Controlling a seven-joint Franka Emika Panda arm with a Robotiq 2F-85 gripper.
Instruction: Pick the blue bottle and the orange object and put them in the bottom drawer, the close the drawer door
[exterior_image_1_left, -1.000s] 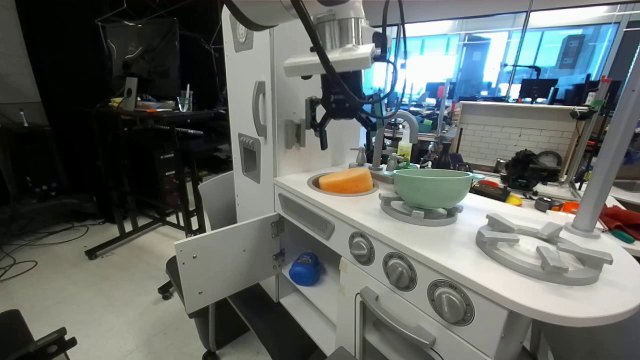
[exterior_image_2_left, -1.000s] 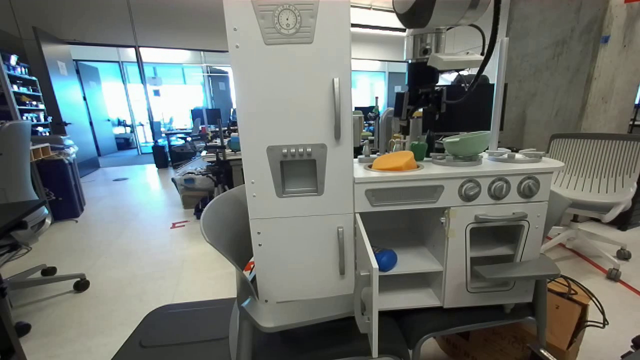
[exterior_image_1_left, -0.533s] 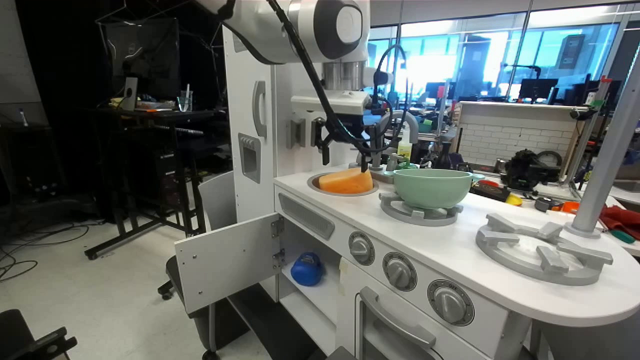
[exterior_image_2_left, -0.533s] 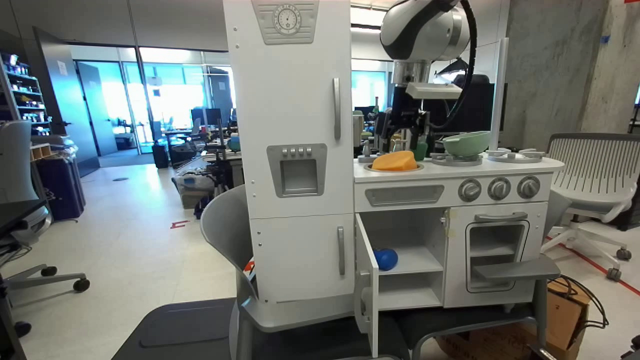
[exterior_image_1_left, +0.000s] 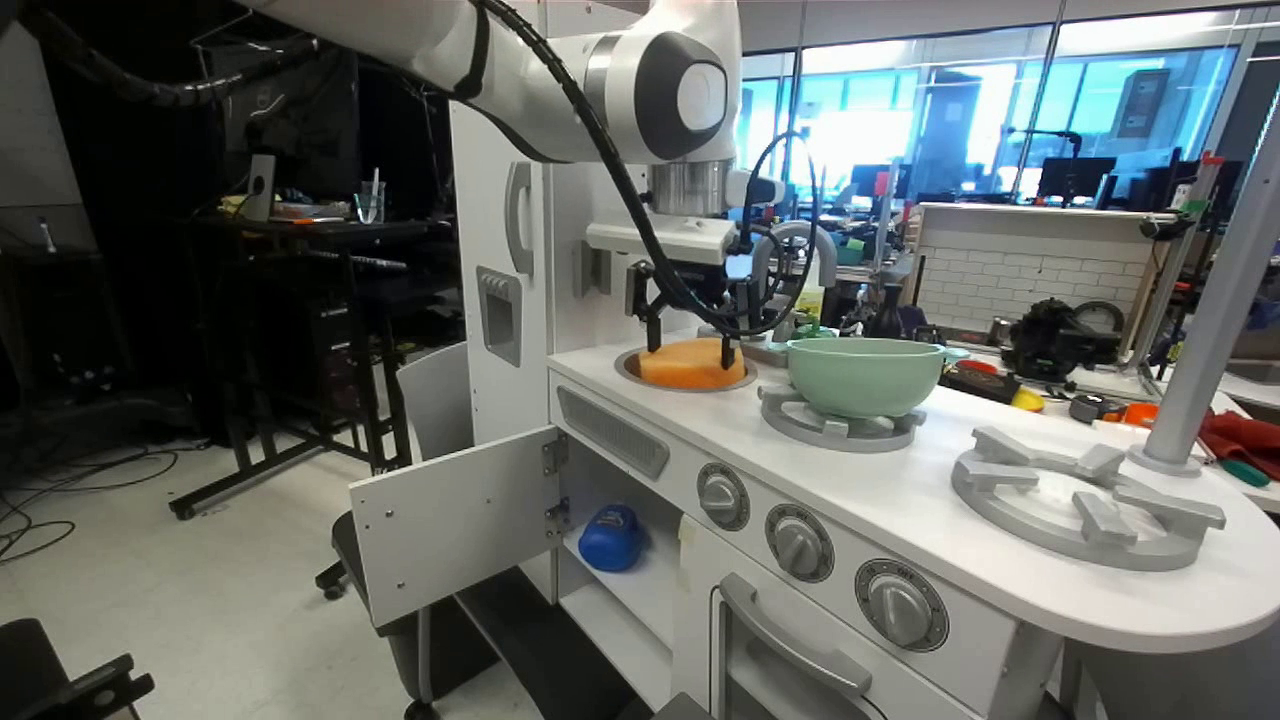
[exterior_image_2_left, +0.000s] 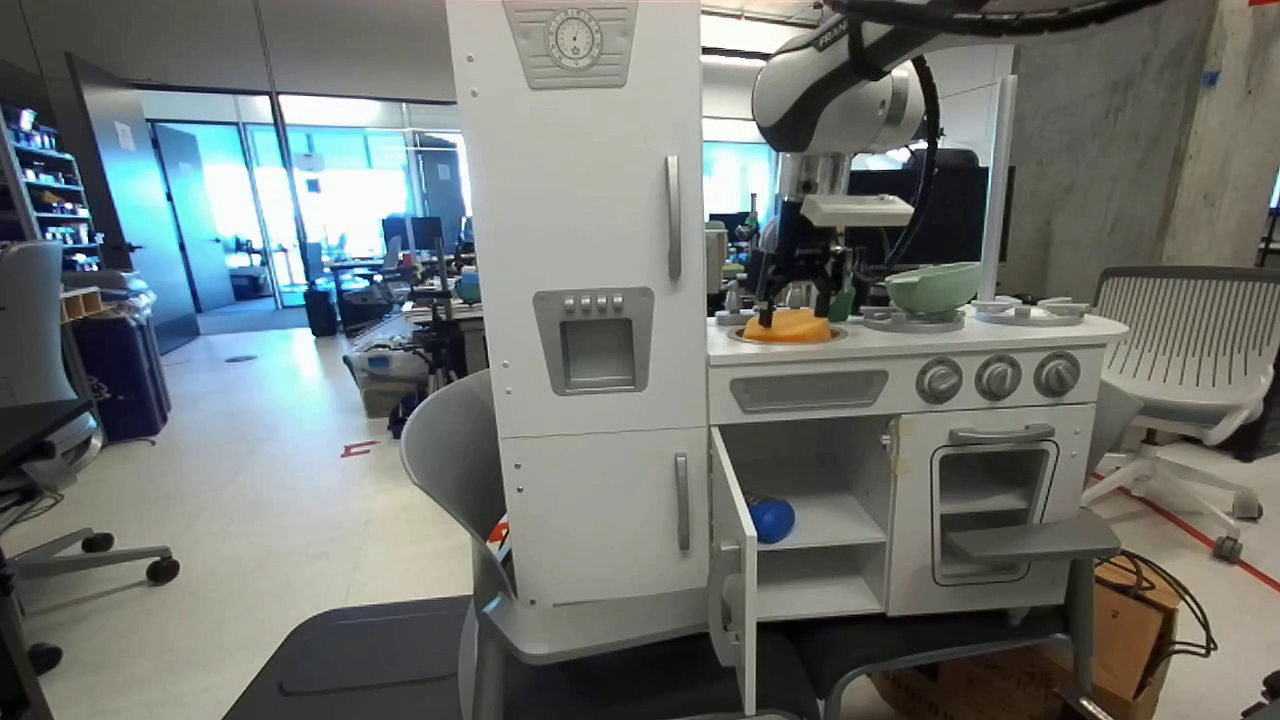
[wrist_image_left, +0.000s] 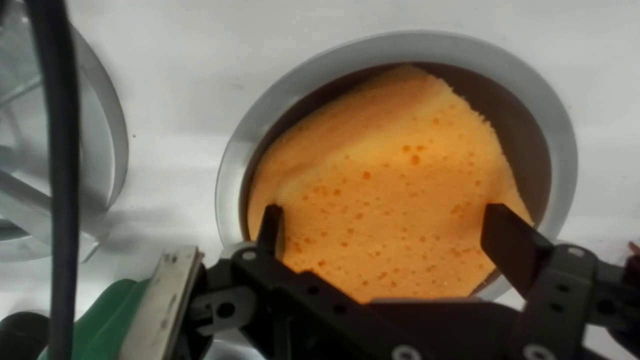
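looks like the orange pickup is on! the orange sponge (wrist_image_left: 395, 170) sits in the round sink (wrist_image_left: 425, 46) right beneath the gripper (wrist_image_left: 384, 215); next calls for sinking a touch deeper, then squeezing and lifting. the gripper points straight down, fingers (wrist_image_left: 515, 245) wide apart over the sponge, contact impossible to tell. well below it, the blue bottle (exterior_image_1_left: 612, 540) already lies in the bottom drawer (exterior_image_2_left: 840, 525), and the drawer door (exterior_image_1_left: 465, 520) hangs open, probably saved for last.

The sponge (exterior_image_1_left: 690, 368) lies in the sink (wrist_image_left: 415, 46) left of the bowl (exterior_image_1_left: 865, 378), the bottle (exterior_image_1_left: 612, 540) on the cupboard shelf (exterior_image_2_left: 834, 522) below.
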